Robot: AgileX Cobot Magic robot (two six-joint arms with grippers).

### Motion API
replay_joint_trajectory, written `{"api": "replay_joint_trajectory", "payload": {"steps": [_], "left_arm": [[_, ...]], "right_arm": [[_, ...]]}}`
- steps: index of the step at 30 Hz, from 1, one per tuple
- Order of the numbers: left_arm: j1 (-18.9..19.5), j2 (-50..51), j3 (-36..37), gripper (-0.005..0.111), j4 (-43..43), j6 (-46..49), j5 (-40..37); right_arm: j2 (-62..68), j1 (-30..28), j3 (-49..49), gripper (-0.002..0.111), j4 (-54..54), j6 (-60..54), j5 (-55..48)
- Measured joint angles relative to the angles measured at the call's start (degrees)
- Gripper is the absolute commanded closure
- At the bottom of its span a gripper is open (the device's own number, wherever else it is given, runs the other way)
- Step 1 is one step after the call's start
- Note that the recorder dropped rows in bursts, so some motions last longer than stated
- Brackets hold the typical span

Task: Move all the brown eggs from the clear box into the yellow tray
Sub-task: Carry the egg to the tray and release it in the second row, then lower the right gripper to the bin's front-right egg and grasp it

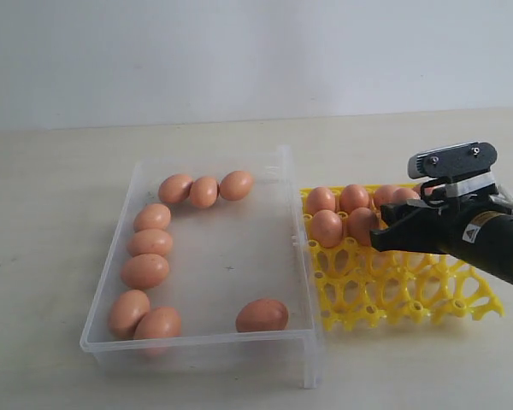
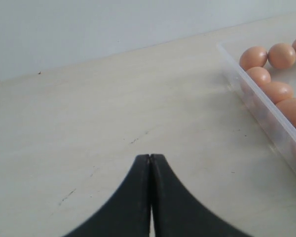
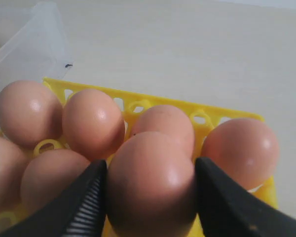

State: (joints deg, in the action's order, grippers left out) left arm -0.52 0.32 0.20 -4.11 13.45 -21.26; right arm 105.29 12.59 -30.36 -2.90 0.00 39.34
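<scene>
- Nine brown eggs (image 1: 144, 271) lie in the clear box (image 1: 197, 342).
- Right pincer (image 3: 150, 190) grips one brown egg (image 3: 148, 168) over the yellow tray (image 1: 393, 290).
- Left pincer (image 2: 150, 163) clenched, empty.

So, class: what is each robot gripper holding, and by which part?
Right gripper: one smooth brown oval egg, jaws on its opposite sides. Left gripper: nothing, jaws shut.

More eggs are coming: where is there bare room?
Free: near rows of the yellow tray, middle of the clear box. Crowded: the tray's far rows, and the box's far and left walls, lined with brown eggs.
</scene>
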Motion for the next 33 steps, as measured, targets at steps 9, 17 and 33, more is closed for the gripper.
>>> {"api": "replay_joint_trajectory", "payload": {"steps": [9, 17, 33], "left_arm": [[0.0, 0.0, 0.0, 0.107, 0.0, 0.0, 0.0], [0.0, 0.0, 0.0, 0.107, 0.0, 0.0, 0.0], [0.0, 0.0, 0.0, 0.107, 0.0, 0.0, 0.0]], "right_arm": [[0.2, 0.0, 0.0, 0.039, 0.0, 1.3, 0.4], [-8.7, 0.0, -0.3, 0.087, -0.9, 1.3, -9.9], [-18.0, 21.3, -37.5, 0.108, 13.5, 4.3, -83.3]]}}
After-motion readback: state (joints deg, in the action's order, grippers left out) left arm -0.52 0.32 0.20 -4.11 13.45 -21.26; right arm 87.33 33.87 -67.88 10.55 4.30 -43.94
